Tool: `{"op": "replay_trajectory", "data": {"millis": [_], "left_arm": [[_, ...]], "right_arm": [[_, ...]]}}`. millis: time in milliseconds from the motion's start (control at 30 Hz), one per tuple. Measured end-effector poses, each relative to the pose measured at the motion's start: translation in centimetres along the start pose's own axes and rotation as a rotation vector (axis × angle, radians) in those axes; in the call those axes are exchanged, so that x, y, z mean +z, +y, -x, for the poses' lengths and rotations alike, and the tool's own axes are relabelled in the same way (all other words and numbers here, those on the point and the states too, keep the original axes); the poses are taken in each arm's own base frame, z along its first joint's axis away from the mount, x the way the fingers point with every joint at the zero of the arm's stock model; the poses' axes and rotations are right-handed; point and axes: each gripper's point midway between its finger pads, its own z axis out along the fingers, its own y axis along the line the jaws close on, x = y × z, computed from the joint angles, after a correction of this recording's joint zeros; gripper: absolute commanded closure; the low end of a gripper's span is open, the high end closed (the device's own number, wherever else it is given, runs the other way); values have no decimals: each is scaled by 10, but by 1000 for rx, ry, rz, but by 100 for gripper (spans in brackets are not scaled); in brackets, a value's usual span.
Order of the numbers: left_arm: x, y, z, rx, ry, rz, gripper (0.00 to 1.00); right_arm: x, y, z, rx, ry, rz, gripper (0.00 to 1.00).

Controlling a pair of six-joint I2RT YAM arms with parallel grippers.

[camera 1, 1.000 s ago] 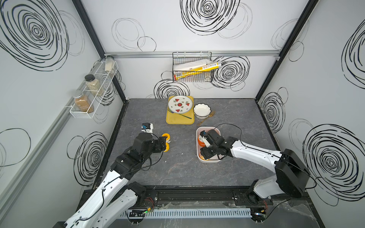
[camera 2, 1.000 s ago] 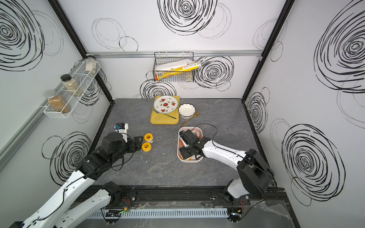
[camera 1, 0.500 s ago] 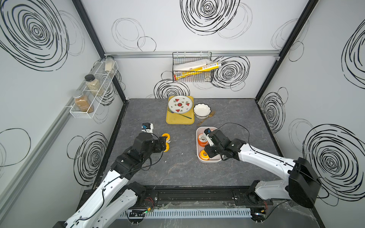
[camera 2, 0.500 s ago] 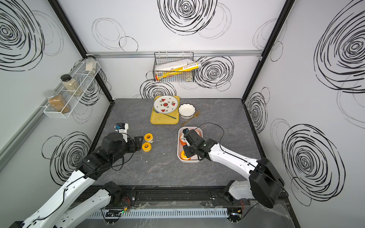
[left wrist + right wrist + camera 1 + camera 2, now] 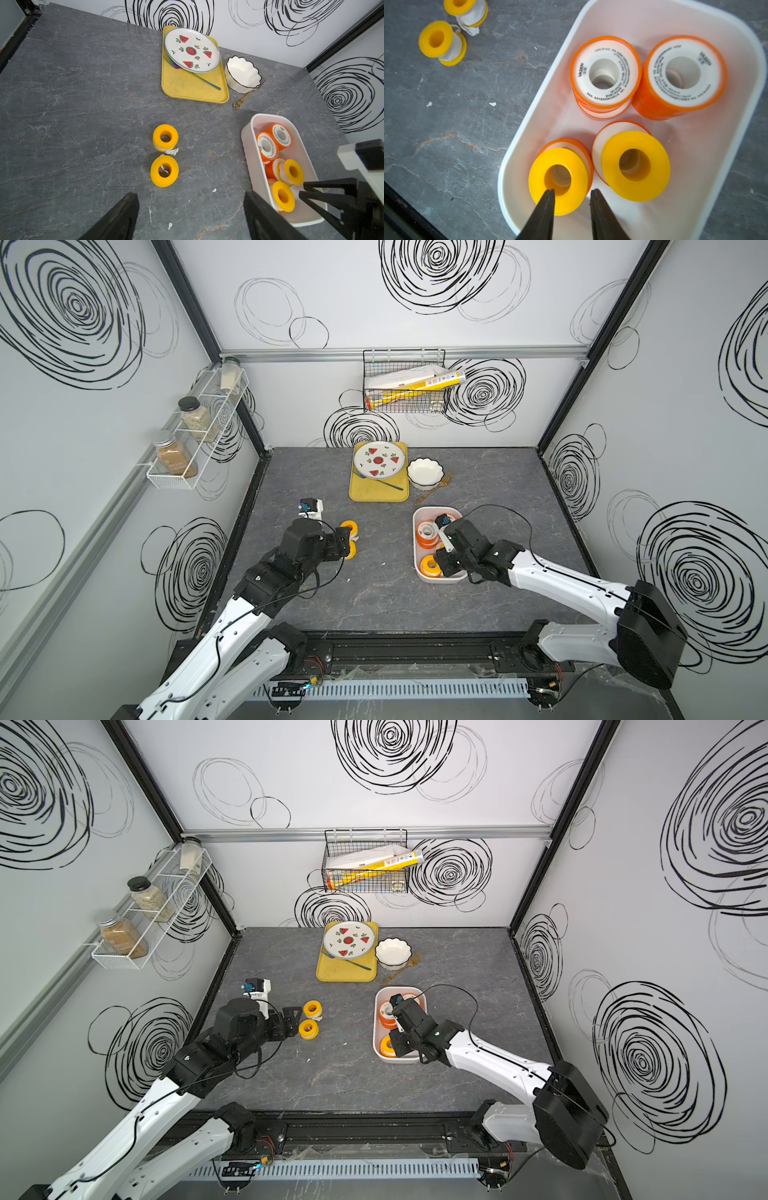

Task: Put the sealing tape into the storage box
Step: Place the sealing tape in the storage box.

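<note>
My right claw [image 5: 572, 192] has drawn its jaws in from wide to a narrow gap and grips nothing. The yellow-flanged spool of white sealing tape [image 5: 560, 156] it was covering now lies free at the 6 o'clock end of the white rounded plastic storage box [image 5: 716, 166]; I count that one delivered. A second yellow spool [image 5: 612, 166] sits at its 3 o'clock, and two orange-flanged labelled spools [image 5: 581, 70] stand at the box's 12 o'clock end.

At the box's 9 o'clock, on the grey stone-patterned bench [image 5: 62, 104], two remain: the near loose yellow spool [image 5: 154, 174] and the far loose yellow spool [image 5: 158, 133]. They are likely my left claw's job.

My right arm reaches in from 5 o'clock, wrist tipped down. My left claw [image 5: 190, 194], spread wide and empty, hovers just short of the pair.
</note>
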Motion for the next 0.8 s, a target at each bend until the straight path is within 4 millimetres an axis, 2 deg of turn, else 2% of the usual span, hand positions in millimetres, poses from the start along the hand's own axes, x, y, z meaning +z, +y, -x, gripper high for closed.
{"op": "replay_trajectory", "data": {"millis": [200,300,467,567,800], "left_arm": [[0,0,0,0,0,1,14],[1,0,-1,0,4,3,14],[1,1,0,0,2,6,13],[2,1,-1,1,4,8,11],[27,6,-19,-7,113,70,5]], "right_arm": [[-37,-11,25,42,-229,-15,69],[-53,-24,32,77,-354,-52,66],[-63,-55,22,142,-490,-153,59],[-65,-72,10,186,-533,-209,51],[-81,-91,-2,287,-659,-226,39]]}}
